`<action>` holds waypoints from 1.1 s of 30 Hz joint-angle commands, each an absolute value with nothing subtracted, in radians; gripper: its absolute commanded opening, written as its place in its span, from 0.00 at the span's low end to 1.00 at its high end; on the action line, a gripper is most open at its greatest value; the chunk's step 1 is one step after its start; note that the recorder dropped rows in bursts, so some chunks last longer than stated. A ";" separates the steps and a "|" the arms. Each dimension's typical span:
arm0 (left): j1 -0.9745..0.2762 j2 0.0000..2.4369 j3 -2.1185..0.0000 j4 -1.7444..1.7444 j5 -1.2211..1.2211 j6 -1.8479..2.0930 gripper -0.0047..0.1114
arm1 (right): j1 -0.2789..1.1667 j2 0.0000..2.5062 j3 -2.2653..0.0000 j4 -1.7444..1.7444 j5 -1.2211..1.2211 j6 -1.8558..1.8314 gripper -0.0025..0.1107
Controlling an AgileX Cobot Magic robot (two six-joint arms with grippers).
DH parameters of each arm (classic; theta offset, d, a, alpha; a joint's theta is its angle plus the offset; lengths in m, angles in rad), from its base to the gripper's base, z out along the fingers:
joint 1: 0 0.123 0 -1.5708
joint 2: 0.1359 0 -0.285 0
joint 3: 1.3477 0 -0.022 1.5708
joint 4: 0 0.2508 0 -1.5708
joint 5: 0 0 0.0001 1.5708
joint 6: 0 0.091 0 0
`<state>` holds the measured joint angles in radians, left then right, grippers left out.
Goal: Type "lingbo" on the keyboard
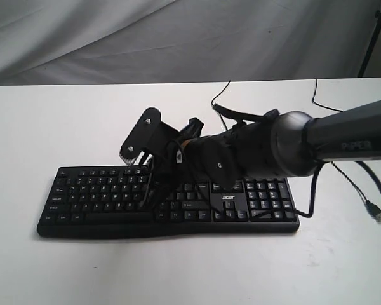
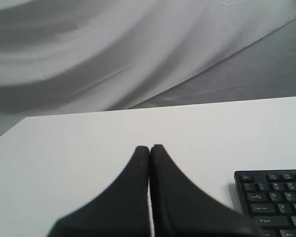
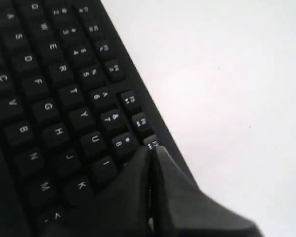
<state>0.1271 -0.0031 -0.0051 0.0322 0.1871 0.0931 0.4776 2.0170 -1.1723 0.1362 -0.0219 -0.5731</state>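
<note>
The black keyboard (image 1: 95, 198) with white legends and an acer logo lies across the white table (image 1: 57, 121). My right arm reaches over it from the right. Its gripper (image 1: 152, 194) is shut and empty and points down at the middle keys. In the right wrist view the shut tips (image 3: 152, 151) sit low over the keyboard (image 3: 54, 98), just past the I and 8 keys near the function row; touch cannot be told. My left gripper (image 2: 150, 148) is shut and empty over bare table beside the keyboard's Esc corner (image 2: 276, 197). It does not show in the exterior view.
The right arm hides the keyboard's middle right in the exterior view. A thin black cable (image 1: 317, 95) runs over the table's far right, and a loose USB plug (image 1: 379, 215) lies at the right edge. Grey cloth hangs behind the table.
</note>
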 commanded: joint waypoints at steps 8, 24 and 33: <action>0.123 0.000 0.000 0.032 0.183 0.090 0.05 | 0.480 1.785 -0.963 0.138 -0.067 -0.573 0.02; 0.123 0.000 0.000 0.032 0.183 0.090 0.05 | 0.480 1.133 -0.443 0.253 -0.153 -0.572 0.02; 0.123 0.000 0.000 0.032 0.183 0.090 0.05 | 0.480 0.909 -0.352 0.253 -0.131 -0.572 0.02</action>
